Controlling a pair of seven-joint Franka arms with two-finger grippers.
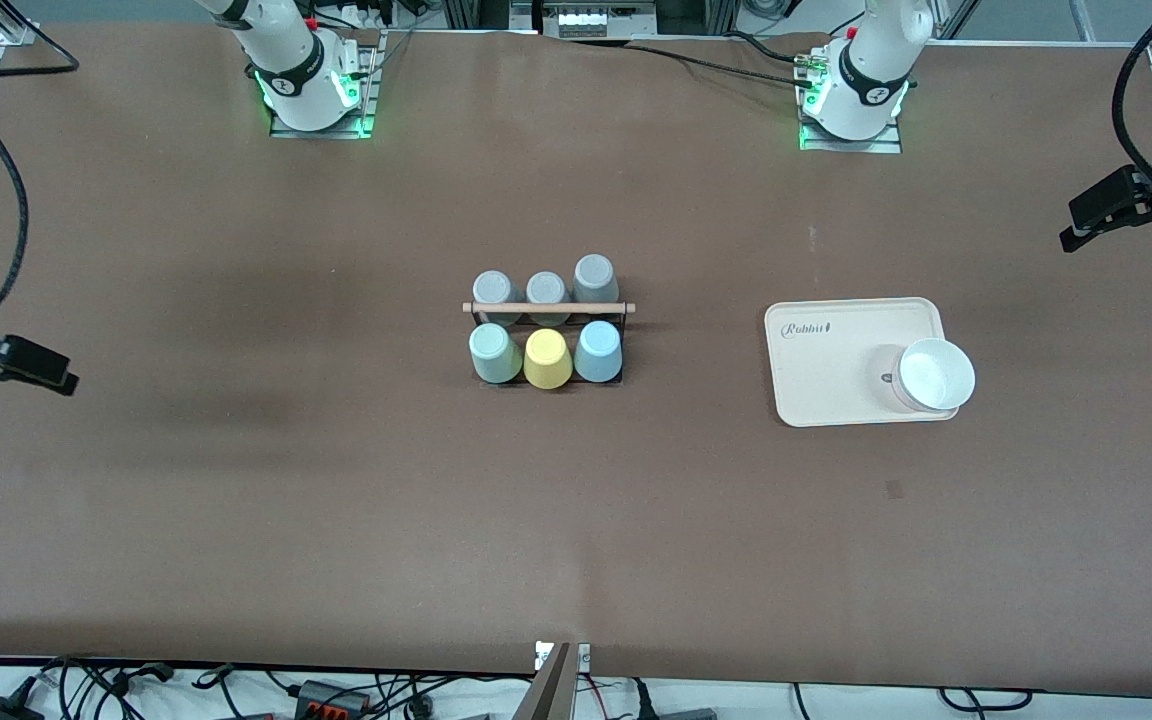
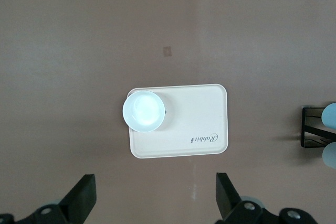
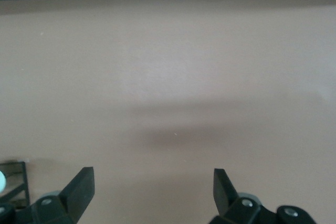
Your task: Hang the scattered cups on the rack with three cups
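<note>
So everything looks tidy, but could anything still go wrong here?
Possibly. The white bowl sits at the corner of the cream tray, overhanging its edge, so a nudge might tip it off. The rack is packed: the mint green cup, yellow cup and light blue cup stand close, so bumping one may disturb its neighbours.

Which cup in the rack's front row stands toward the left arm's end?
The light blue cup; the yellow cup stands in the middle, the mint cup at the right arm's end.
</note>
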